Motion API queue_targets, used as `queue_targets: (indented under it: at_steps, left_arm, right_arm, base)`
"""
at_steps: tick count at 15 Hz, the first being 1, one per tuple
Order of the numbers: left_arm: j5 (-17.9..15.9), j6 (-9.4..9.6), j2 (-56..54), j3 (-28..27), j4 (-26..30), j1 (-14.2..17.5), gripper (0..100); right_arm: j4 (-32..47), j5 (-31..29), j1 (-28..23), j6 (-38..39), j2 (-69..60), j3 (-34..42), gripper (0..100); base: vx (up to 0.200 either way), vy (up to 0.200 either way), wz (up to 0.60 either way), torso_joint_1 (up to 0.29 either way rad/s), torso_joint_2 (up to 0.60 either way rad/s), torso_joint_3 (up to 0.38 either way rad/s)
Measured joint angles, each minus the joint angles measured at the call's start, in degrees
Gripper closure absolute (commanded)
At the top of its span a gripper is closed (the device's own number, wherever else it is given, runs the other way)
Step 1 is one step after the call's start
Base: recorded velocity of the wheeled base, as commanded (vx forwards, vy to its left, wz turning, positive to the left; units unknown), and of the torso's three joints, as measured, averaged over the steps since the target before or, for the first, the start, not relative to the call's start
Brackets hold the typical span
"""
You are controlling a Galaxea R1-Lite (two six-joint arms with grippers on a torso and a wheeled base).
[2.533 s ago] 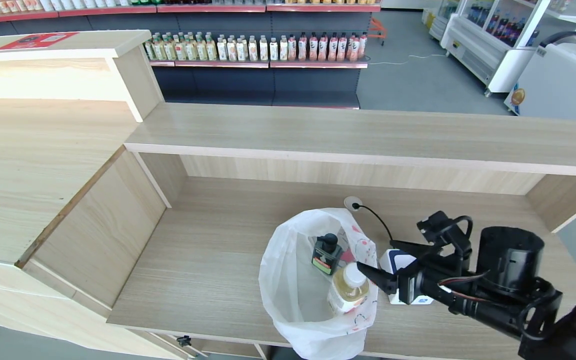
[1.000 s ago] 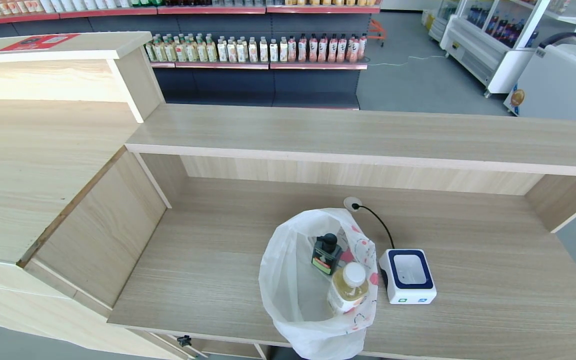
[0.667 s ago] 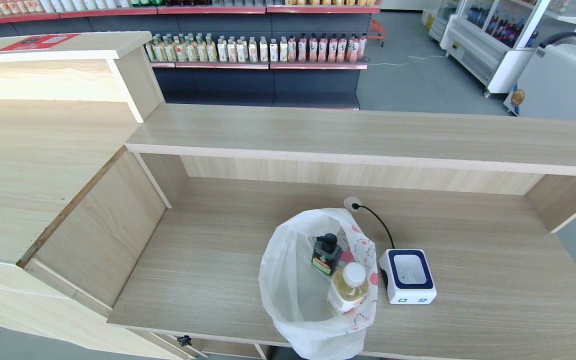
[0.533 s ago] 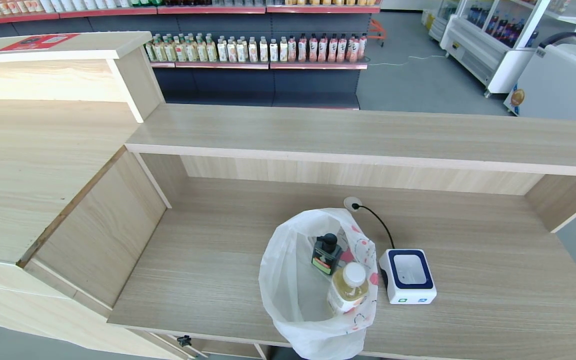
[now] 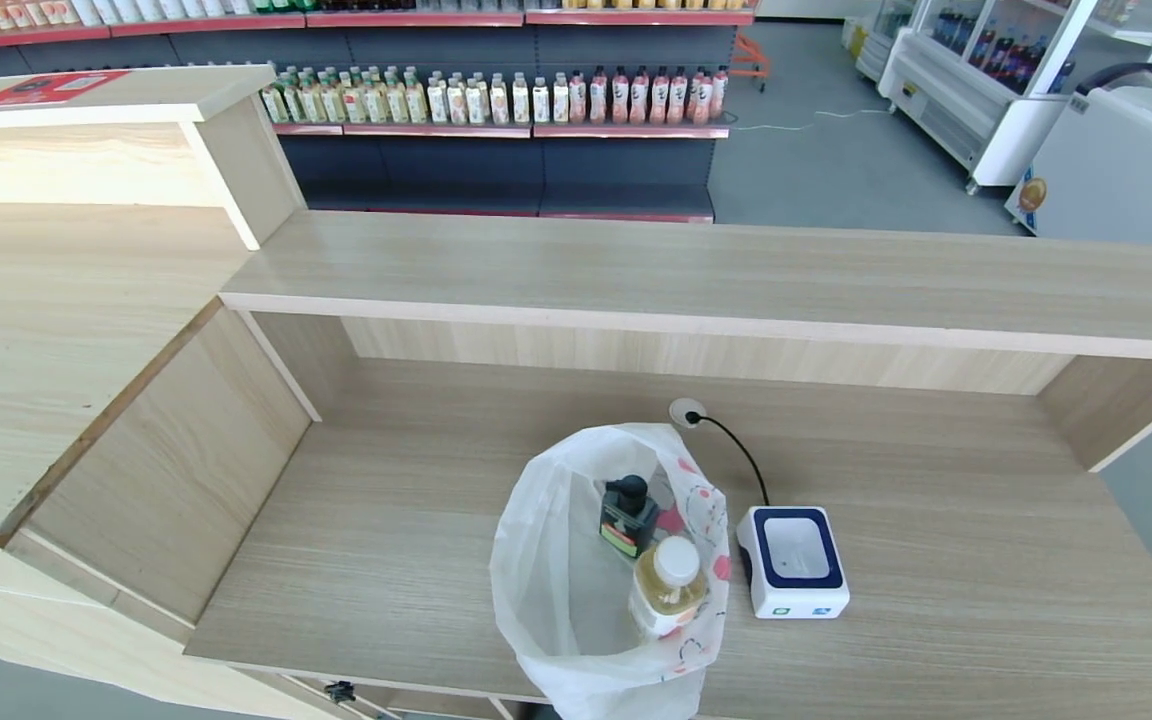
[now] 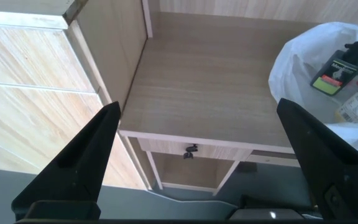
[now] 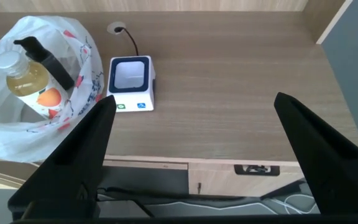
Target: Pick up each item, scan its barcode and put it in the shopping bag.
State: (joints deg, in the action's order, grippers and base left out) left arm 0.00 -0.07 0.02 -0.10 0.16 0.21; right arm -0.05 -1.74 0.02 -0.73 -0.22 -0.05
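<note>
The left claw (image 6: 197, 106) is spread wide, its two dark fingers (image 6: 82, 168) far apart with nothing between them and nothing touching them. It hangs off the near edge of the bench (image 5: 986, 560), to the left of the shopping bag (image 5: 536, 560), over the drawer front below the bench top.

The right claw (image 7: 194, 99) is opened just as wide and is likewise empty. It hangs off the near edge of the bench too, to the right of the bag, with the scanner (image 5: 791, 560) ahead of it.

The white shopping bag stands open at the near edge of the bench, its mouth facing up. Two items are inside it. A dark pump bottle (image 5: 626, 515) sits toward the far side of the bag. A yellow drink bottle (image 5: 669, 590) with a white cap is just near of it, against the bag's right wall.

The scanner, a white box with a dark blue frame round its window, sits just beside the bag on its right. A black cable (image 5: 736, 450) runs from it toward the far side, to a round port (image 5: 684, 412) in the bench top.
</note>
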Motion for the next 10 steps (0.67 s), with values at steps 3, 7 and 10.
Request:
queue_targets:
  at_steps: [3,7,10]
  left_arm:
    - [0.0,-0.04,0.0,0.0,0.0,0.0,0]
    - [0.0,0.02,0.0,0.0,0.0,0.0,0]
    - [0.0,-0.04,0.0,0.0,0.0,0.0,0]
  right_arm:
    - [0.0,0.0,0.0,0.0,0.0,0.0,0]
    - [0.0,0.0,0.0,0.0,0.0,0.0,0]
    - [0.0,0.0,0.0,0.0,0.0,0.0,0]
  base:
    - [-0.133,0.000,0.00,0.003,0.00,0.002]
    - [-0.200,0.000,0.00,0.010,0.00,-0.004]
    - [-0.200,0.000,0.00,-0.011,0.00,0.002]
